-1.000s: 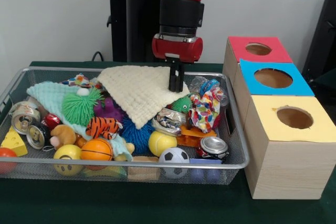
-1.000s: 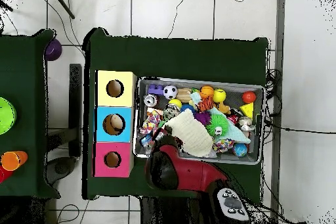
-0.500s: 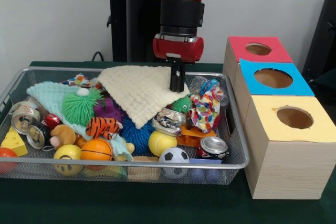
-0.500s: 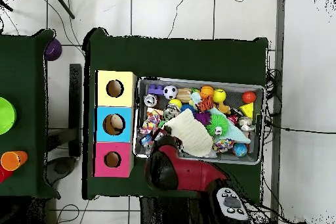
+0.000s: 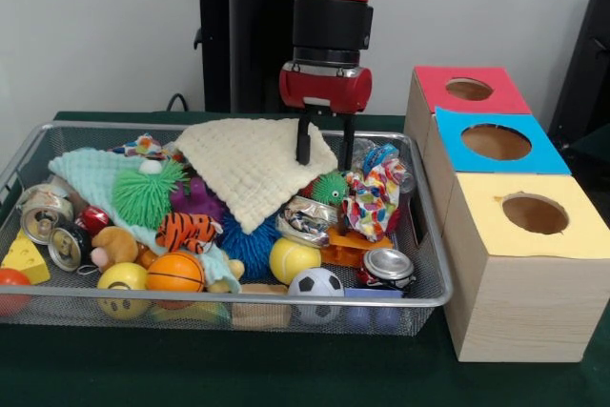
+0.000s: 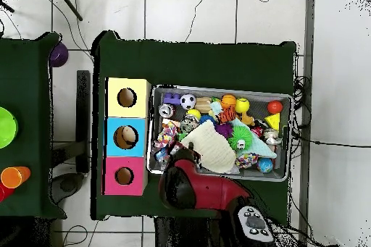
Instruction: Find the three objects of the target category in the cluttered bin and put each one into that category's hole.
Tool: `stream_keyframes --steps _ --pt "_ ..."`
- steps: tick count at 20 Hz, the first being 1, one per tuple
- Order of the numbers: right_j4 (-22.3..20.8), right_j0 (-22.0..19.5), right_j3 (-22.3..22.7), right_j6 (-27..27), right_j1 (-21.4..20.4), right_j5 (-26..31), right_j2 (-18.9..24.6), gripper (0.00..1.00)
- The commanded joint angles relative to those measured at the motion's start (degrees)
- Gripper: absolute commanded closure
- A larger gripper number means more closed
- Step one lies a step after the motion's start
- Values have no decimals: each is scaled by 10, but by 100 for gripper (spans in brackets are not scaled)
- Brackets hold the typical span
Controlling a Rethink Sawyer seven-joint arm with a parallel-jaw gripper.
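The wire mesh bin (image 5: 238, 300) holds a heap of toys, cans and cloths. One white cloth with coloured patches (image 5: 370, 199) lies bunched at the bin's right side; it also shows in the overhead view (image 6: 166, 141). Another patterned cloth (image 5: 143, 147) peeks out at the back left. My gripper (image 5: 324, 145) is open and empty, its fingers straddling the right corner of the cream waffle cloth (image 5: 253, 169), left of and above the bunched patterned cloth. The yellow-panelled hole (image 5: 535, 213) is in the nearest wooden box, right of the bin.
Blue-panelled (image 5: 496, 142) and red-panelled (image 5: 469, 90) boxes stand behind the yellow one. A mint-green cloth (image 5: 91, 173), green spiky ball (image 5: 148, 193), tiger toy (image 5: 186, 231), crushed cans (image 5: 386, 266) and several balls fill the bin. In the overhead view the arm (image 6: 192, 190) covers the bin's near-left corner.
The gripper's fingers were together on the cream cloth's corner; now they have spread apart. The cream cloth lies where it was.
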Motion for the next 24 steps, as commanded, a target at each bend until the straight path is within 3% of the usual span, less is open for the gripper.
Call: stream_keyframes --steps 1,12,24 --pt "-16 -2 -69 37 14 -1 37 0" --pt "-14 -7 -78 36 25 3 39 0" --pt "11 33 -105 38 56 6 -23 0"
